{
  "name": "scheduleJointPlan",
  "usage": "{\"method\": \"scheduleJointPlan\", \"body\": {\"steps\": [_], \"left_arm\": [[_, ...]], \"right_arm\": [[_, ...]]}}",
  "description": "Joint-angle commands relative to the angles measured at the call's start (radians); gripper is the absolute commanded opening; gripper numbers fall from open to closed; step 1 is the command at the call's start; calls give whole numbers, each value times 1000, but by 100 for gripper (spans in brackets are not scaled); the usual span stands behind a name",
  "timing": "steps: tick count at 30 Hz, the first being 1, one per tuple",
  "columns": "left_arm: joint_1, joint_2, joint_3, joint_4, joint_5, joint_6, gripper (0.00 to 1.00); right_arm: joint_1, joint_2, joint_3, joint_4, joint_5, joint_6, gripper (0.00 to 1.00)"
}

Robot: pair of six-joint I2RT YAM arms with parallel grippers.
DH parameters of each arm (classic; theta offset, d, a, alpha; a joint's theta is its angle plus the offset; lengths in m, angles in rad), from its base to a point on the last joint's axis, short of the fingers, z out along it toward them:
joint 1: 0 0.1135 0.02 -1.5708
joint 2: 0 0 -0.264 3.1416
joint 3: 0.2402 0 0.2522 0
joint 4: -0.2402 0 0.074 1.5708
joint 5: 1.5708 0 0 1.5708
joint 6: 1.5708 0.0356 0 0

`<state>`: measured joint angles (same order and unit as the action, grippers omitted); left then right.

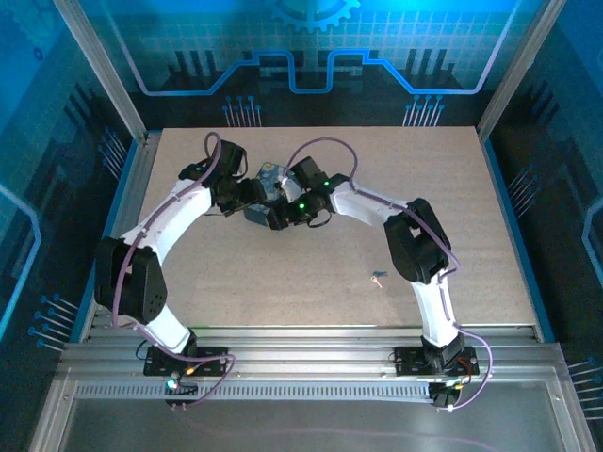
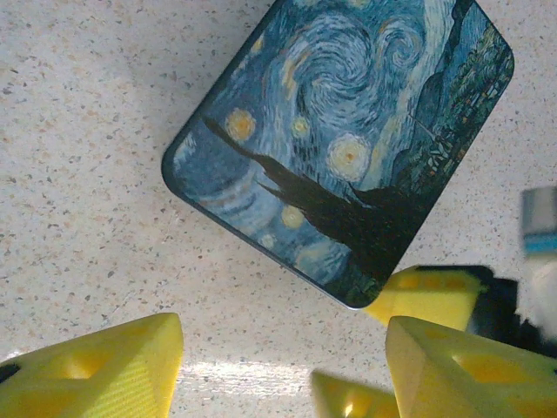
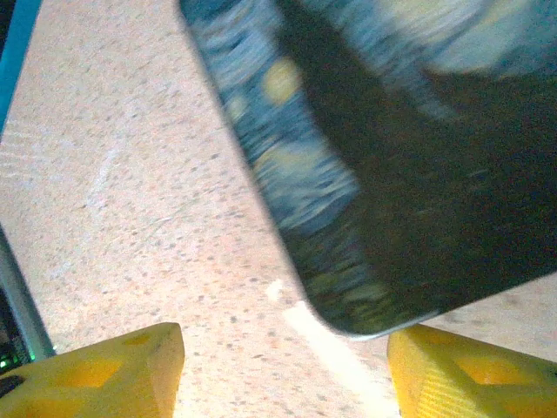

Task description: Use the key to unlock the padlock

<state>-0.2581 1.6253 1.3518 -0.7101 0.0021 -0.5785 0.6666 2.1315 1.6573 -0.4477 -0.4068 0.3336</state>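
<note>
The tiny bluish key (image 1: 378,277) lies alone on the table, right of centre and well away from both grippers. The padlock is hidden. Both arms meet at the swirl-painted box (image 2: 348,148), which lies flat on the table (image 1: 424,188). My left gripper (image 2: 283,374) stands open just short of the box's near corner, with bare table between its yellow fingers (image 2: 96,374). My right gripper (image 3: 283,374) is open too, its right finger (image 3: 470,374) just under the blurred box's corner (image 3: 392,174). Yellow tips of the right gripper's fingers (image 2: 426,292) show beside that same corner.
In the top view the two grippers (image 1: 252,194) (image 1: 285,211) crowd around the box (image 1: 258,215) at the table's middle back. Aluminium frame rails and blue panels wall the table on all sides. Purple cables loop over both arms.
</note>
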Motion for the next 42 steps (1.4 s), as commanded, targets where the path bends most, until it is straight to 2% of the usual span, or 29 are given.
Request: {"method": "scheduleJointPlan", "body": {"steps": [1,7,13,19,24,29,33,39,42], "left_arm": [[5,-40,-17,-23,-27,12,64],[5,-49,-19,-31,-33,11,64],[-13,-79,-55,-19,20,-12,64],[-156,-76,-79,13,-56,-161,65],[-273,34,-42,88,-149,-332,64],[-354,225,91,80,-216,-458,65],[-375,313,163,90,-228,-484,65],[-417,340,181,70,-240,-467,65],[-427,323,138,79,-235,-471,65]], "right_arm": [[44,16,40,29,-41,10,67],[27,-34,28,14,-31,-13,69],[-81,-171,-122,19,-42,-69,70],[-207,-275,-273,50,-53,-61,70],[-305,-336,-377,68,-20,-4,67],[-359,-412,-466,48,41,10,67],[-400,-484,-528,-33,108,16,66],[-419,-646,-668,-218,267,84,54],[-418,-751,-754,-284,302,136,53]]}}
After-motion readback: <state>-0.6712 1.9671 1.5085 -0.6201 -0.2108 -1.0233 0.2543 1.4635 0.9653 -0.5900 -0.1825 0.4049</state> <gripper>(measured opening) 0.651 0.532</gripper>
